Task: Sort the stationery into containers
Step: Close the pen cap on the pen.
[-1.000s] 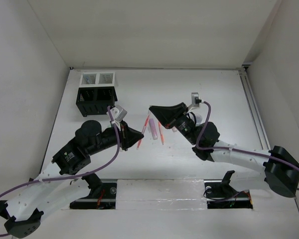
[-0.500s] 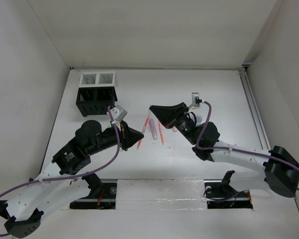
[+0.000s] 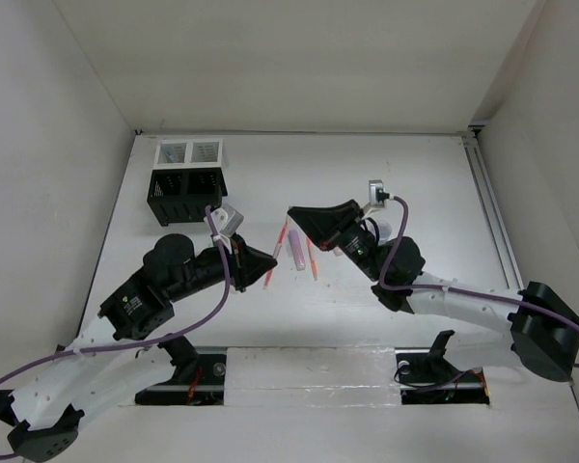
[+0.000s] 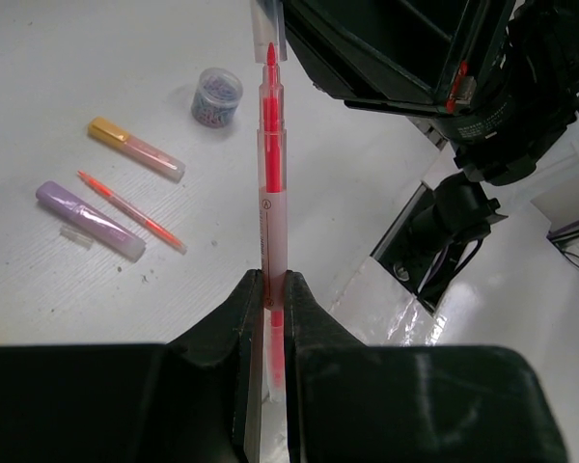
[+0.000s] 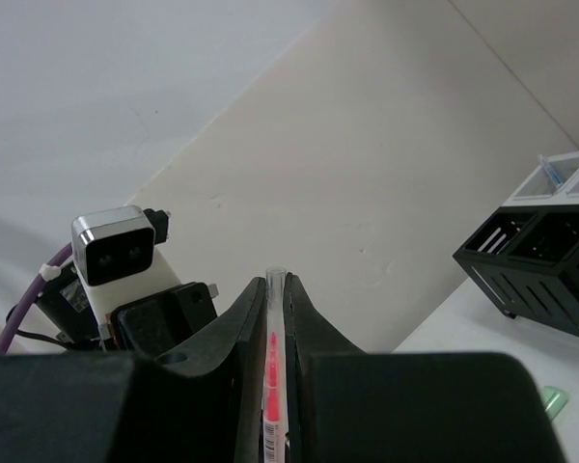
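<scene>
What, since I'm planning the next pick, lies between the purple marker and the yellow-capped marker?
A thin orange-red pen lies between the purple marker and the yellow-capped marker, clearest in the left wrist view.

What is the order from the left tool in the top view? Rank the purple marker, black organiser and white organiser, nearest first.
1. The purple marker: lies on the table just right of the left tool, which is shut on a red pen.
2. The black organiser: back left of the tool.
3. The white organiser: directly behind the black one, farthest.
</scene>
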`<state>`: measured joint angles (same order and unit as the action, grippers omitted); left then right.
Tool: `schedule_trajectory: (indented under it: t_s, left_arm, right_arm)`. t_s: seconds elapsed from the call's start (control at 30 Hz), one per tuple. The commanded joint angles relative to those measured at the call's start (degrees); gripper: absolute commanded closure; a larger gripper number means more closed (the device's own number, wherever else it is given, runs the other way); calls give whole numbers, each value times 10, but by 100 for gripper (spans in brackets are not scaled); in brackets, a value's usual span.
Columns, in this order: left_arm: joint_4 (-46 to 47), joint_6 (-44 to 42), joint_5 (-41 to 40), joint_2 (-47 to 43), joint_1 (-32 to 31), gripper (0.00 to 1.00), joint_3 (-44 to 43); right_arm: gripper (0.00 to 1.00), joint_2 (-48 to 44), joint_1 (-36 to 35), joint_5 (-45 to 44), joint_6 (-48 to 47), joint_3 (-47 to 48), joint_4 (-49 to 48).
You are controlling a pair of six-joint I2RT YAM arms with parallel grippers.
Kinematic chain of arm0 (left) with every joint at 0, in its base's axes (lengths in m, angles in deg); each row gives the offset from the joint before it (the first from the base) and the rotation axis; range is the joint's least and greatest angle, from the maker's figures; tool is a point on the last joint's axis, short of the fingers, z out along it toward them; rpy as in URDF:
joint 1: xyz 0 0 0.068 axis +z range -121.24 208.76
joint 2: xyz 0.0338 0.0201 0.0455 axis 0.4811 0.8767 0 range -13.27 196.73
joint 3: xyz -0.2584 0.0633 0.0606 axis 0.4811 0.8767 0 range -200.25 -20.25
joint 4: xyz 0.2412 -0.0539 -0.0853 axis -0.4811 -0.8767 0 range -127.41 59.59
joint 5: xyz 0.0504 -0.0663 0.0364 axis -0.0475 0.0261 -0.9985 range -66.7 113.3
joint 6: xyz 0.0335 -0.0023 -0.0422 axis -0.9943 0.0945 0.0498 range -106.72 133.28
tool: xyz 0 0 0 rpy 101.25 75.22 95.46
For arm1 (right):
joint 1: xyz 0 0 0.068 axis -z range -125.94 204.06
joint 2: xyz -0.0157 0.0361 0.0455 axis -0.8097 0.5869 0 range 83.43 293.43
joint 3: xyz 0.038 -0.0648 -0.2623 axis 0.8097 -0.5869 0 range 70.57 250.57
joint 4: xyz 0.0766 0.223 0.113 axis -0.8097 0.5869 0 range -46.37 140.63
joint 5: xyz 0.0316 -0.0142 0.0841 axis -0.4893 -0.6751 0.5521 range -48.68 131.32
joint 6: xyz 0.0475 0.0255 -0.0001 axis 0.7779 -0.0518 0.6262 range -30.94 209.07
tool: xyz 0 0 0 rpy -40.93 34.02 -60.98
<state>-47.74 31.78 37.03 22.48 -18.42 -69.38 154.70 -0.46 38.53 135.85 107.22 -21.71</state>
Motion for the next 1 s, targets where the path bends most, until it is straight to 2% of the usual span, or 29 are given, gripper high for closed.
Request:
schedule_trajectory:
  t_s: [0.0, 0.33, 0.57, 0.77, 0.9, 0.97]
  left_arm:
    - [31, -6, -2, -8, -2, 100, -4]
    - [31, -6, 19, -2, 22, 100, -4]
    - [41, 12, -32, 3, 22, 100, -4]
    - [66, 40, -50, 13, 22, 100, -16]
    - [93, 60, -50, 26, 22, 100, -16]
    - [99, 60, -50, 26, 22, 100, -16]
  right_arm:
    - [100, 5, -9, 14, 15, -3, -51]
    - [100, 27, -9, 25, 25, 3, -78]
    - [100, 37, -20, 31, 44, 3, -85]
    - [100, 67, -45, 0, 52, -8, -134]
    - [100, 72, -45, 7, 46, 8, -115]
    - [100, 72, -45, 21, 38, 18, -65]
